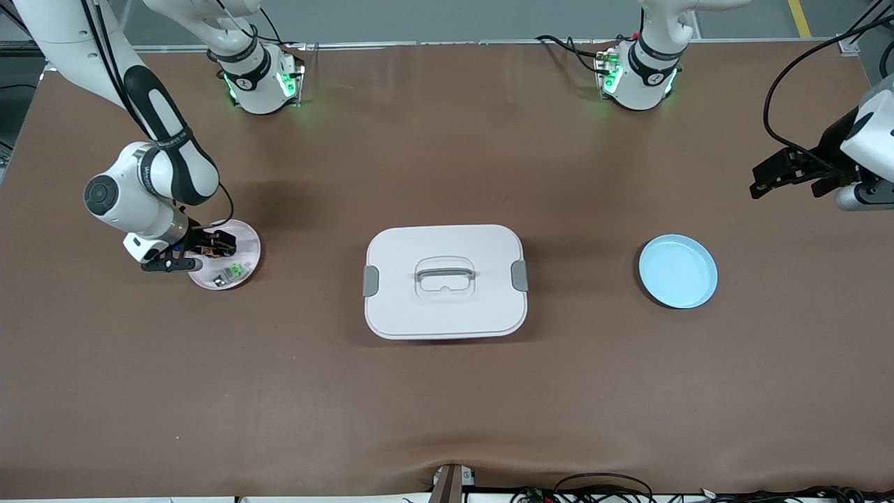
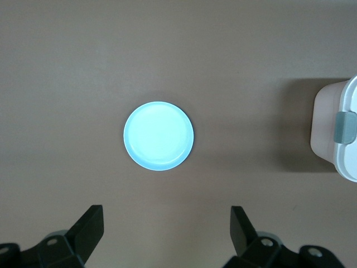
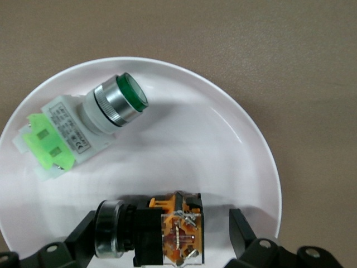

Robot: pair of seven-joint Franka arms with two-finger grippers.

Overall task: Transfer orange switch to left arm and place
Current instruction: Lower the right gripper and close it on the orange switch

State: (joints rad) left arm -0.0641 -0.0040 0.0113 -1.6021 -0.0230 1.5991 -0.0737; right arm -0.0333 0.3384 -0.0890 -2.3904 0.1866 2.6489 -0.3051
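The task looks to be at its very start. The orange switch still lies on the pink plate at the left of the front view, beside a green-and-silver push button. The right gripper is down at the plate with its jaws spread and the switch between them, not visibly clamped. By this judgement the grasp, the lift, the hand-over past the white lidded box at frame centre, and the placing are all left.

In the right wrist view the switch lies on its side along the lower edge, its long axis horizontal, with the round black cap pointing to the frame's left.

The left gripper waits at the right edge of the front view, jaws wide apart and empty, looking down on the blue plate.
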